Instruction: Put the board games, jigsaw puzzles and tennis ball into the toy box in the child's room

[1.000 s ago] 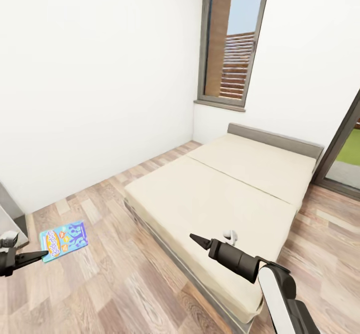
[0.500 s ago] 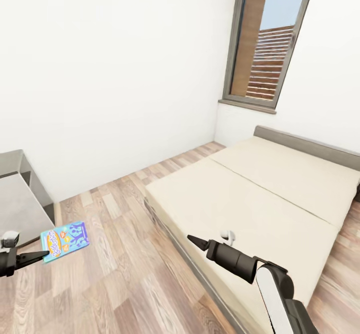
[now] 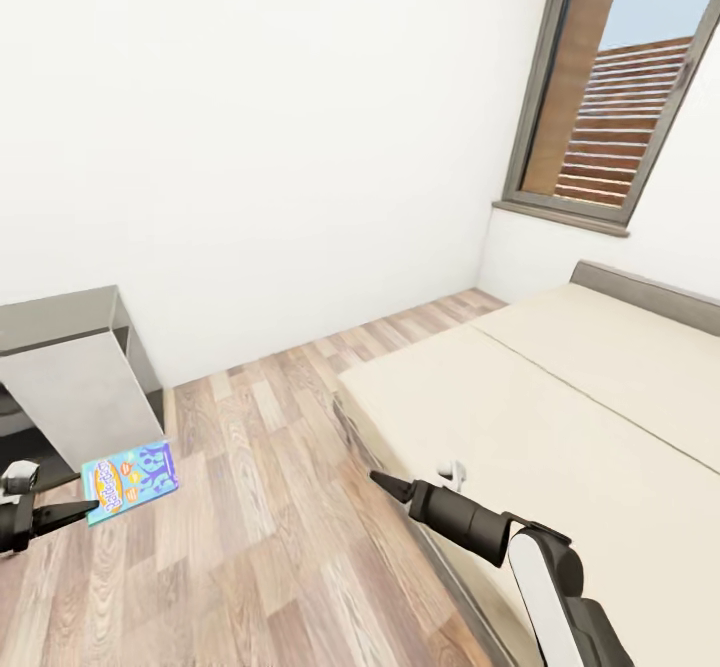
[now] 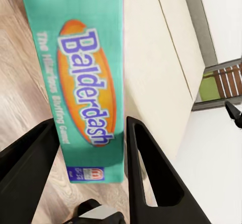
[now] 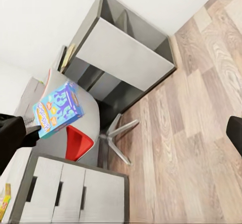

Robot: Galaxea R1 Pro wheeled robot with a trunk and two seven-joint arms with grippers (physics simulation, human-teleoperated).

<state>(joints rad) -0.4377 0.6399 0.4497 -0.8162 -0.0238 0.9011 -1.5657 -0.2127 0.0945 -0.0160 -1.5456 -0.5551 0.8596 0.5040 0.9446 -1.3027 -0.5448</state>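
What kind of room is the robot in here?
Probably a bedroom: a long low bed with beige mattresses stands on a wood-plank floor below a tall window, and the left gripper holds a board game.

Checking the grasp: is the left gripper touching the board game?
Touching. In the left wrist view the left gripper's jaws close against both sides of the Balderdash board game.
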